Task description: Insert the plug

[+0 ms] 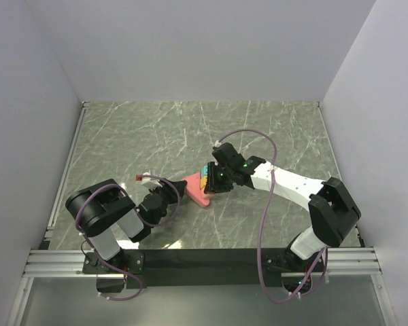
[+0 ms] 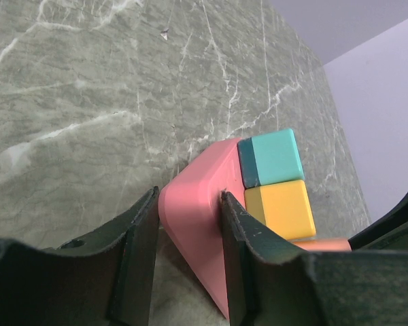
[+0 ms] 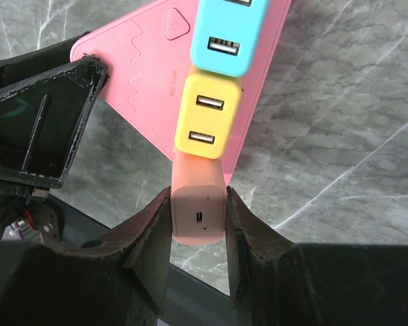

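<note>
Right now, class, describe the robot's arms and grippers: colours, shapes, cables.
Left arm: black with grey links. Right arm: black joints, white link, green light. Purple cables loop along both. Left gripper and right gripper: flat matte-black fingers.

1. A power sign [image 3: 175, 25], a circle with a short stroke inside a rounded triangular outline, is embossed on the pink base [image 3: 132, 81], up and to the left of the yellow block [image 3: 207, 115].
2. A short line of raised lettering [image 3: 171, 87] runs on the base just left of the yellow block; it is too small to read.
3. An embossed zigzag line [image 3: 144, 64] and a small triangle outline [image 3: 164, 129] also lie left of the yellow block.
</note>
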